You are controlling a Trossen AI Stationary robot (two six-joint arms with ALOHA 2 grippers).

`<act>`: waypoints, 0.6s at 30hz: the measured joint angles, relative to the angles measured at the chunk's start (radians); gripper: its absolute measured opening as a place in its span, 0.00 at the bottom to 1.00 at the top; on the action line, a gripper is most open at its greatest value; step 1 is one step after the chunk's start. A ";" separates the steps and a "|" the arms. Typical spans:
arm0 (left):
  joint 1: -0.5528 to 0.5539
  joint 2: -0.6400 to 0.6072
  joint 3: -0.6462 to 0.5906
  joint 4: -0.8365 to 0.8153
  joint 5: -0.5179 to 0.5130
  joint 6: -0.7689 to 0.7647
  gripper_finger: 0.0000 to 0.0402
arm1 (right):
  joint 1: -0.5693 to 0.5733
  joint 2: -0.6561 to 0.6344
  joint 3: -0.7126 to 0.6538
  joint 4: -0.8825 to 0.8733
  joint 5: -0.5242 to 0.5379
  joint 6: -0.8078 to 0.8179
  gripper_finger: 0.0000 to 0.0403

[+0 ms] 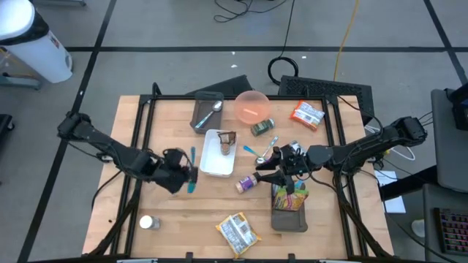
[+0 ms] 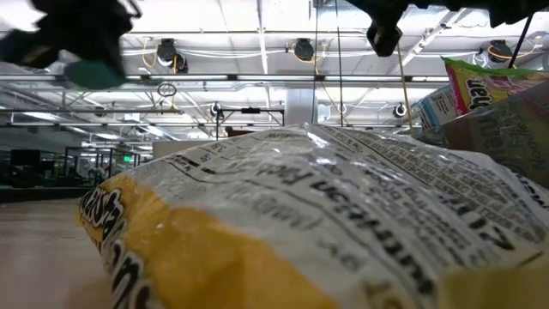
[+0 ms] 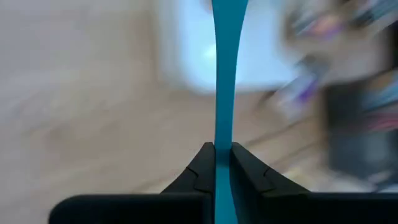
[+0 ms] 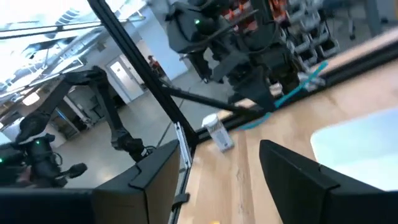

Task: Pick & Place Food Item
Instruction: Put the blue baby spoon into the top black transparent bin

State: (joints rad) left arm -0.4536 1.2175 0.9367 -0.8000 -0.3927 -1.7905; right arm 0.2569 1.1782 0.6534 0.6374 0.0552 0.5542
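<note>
While the left gripper [image 1: 191, 175] hung over the table [image 1: 131, 131] just left of the white tray [image 1: 208, 166], its fingers [image 3: 199, 174] were clamped on a teal utensil [image 3: 222, 93], most likely a spoon, though its working end could not be made out. In the left wrist view the teal handle ran straight out from between the pinched jaws toward the tray [image 3: 186, 50]; in the high view it [image 1: 192, 155] lay along the tray's left edge, held off the wood as far as could be judged.

The right gripper [image 1: 268, 174] stood right of the tray, beside a small purple-labelled jar [image 1: 247, 183] that lay on the table just below and to the left of it, apparently not touching. Its fingers [image 4: 298, 174] were spread apart with nothing between them, bare wood and a corner of the tray [image 4: 360, 143] showing past them. A dark bin [image 1: 289, 215] with snack bags stood just below that gripper.

The tray held a brown packet and a small jar at its upper end. Above it sat a grey tray with a metal spoon [image 1: 207, 115], a pink bowl [image 1: 252, 107], a green can [image 1: 262, 128] and an orange packet [image 1: 306, 115]. A yellow chip bag [image 1: 238, 231] lay near the front edge, filling the low view [image 2: 283, 223], and a small white bottle [image 1: 148, 223] stood at the front left.
</note>
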 joint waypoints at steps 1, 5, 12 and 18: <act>0.013 -0.009 0.000 0.038 -0.045 0.017 0.05 | 0.000 0.000 0.000 0.011 0.007 -0.020 0.53; 0.084 -0.021 0.000 0.230 -0.211 0.120 0.05 | 0.000 0.000 0.000 0.031 0.097 -0.083 0.53; 0.235 -0.003 0.001 0.671 -0.315 0.438 0.05 | 0.000 0.000 0.000 0.040 0.240 -0.196 0.53; 0.339 0.041 0.003 0.967 -0.319 0.604 0.05 | 0.000 0.000 0.000 0.059 0.407 -0.291 0.53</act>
State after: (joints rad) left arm -0.1148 1.2582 0.9394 0.1674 -0.7114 -1.1870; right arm 0.2569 1.1782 0.6533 0.6967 0.4617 0.2629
